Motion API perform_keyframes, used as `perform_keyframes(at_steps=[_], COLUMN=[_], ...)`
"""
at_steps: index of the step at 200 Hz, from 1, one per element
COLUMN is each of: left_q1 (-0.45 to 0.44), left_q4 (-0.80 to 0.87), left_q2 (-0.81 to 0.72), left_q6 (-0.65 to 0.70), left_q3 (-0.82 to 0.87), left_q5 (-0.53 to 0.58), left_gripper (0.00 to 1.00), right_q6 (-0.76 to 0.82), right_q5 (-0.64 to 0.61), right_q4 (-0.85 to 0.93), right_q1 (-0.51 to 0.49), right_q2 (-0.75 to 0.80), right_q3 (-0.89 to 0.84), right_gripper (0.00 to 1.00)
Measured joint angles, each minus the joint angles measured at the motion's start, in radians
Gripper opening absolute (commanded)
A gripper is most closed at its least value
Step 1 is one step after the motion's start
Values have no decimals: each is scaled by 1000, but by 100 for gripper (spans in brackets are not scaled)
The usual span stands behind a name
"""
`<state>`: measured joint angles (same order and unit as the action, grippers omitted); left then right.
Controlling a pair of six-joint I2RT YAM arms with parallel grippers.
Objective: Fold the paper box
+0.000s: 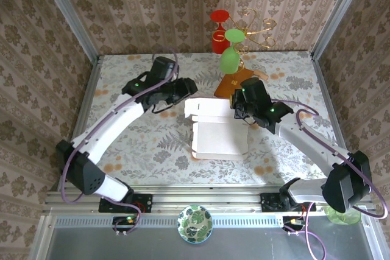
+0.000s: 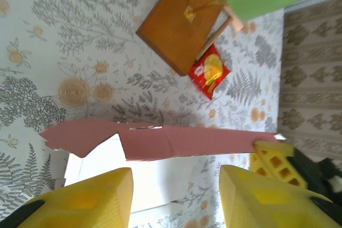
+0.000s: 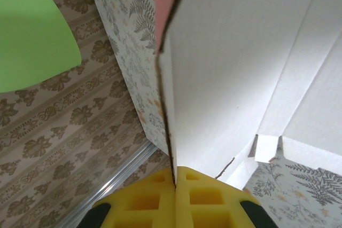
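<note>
One paper box (image 1: 216, 138): thin creased cardboard, pink-backed, white-faced.

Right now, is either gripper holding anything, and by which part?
The right gripper is shut on the paper box, pinching the edge of one raised panel. The left gripper is open and holds nothing.

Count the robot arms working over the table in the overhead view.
2. The left arm reaches from near-left to the far-left side of the paper box. The right arm reaches from near-right, its tool shut on a raised flap of the box.
</note>
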<state>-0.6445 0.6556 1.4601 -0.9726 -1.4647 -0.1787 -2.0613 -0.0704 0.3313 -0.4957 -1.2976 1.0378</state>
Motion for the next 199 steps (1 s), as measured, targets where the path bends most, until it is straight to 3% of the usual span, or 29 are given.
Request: perform_keyframes(at_steps=[38,123,199], left_q1=[23,0,-9], left_q4=[11,3,-16], left_q2=[-27,108,70], left_q6=[0,1,-8], left_q3=[-7,-60,-51], left_q5=[-4,-8,-7], left_gripper=[46,44,39], right_q6=[-10,-11,16], right_q5=[5,23,49], right_q4=[53,100,99], right_q1=[3,3,25], right_q2=[0,0,0], right_q3=[35,106,106], right_gripper=[0,0,0])
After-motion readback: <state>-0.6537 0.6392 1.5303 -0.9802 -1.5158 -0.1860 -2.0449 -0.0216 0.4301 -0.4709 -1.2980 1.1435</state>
